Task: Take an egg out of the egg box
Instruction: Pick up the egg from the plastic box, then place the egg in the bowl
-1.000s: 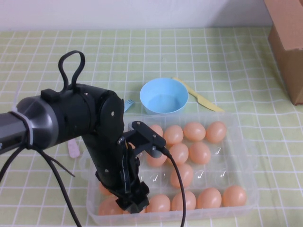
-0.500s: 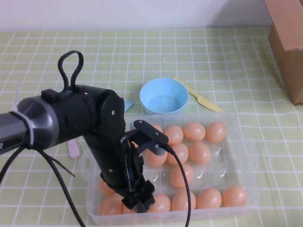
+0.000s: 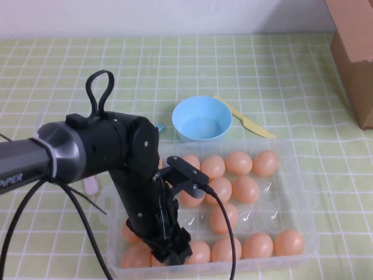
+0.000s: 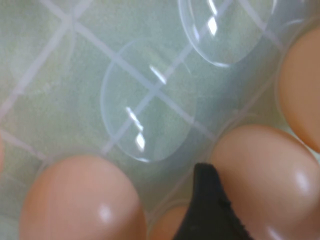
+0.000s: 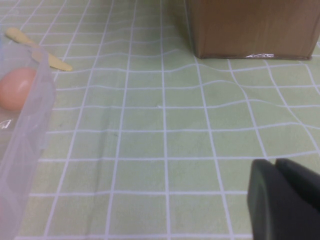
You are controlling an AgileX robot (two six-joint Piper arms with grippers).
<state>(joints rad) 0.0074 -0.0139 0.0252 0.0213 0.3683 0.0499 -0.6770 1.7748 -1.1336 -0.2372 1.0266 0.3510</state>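
The clear plastic egg box [image 3: 303,192] lies at the table's near centre and holds several peach-orange eggs. My left gripper [image 3: 172,254] reaches down into its front-left corner among the front-row eggs. In the left wrist view one black fingertip [image 4: 207,200] sits low between two eggs, right against the egg [image 4: 265,185] beside it; the other finger is out of frame, so the jaws stand apart. An empty well [image 4: 145,100] lies beyond. My right gripper [image 5: 287,200] is shut and empty, low over the tablecloth to the right of the box, and not in the high view.
A light blue bowl [image 3: 202,118] stands just behind the box, with a yellow utensil [image 3: 245,119] beside it. A brown cardboard box [image 3: 355,52] stands at the back right, also in the right wrist view [image 5: 250,27]. A green checked cloth covers the table.
My left arm has shifted a little to the right and the gripper has sunk slightly deeper towards the box's front row. The eggs have not moved.
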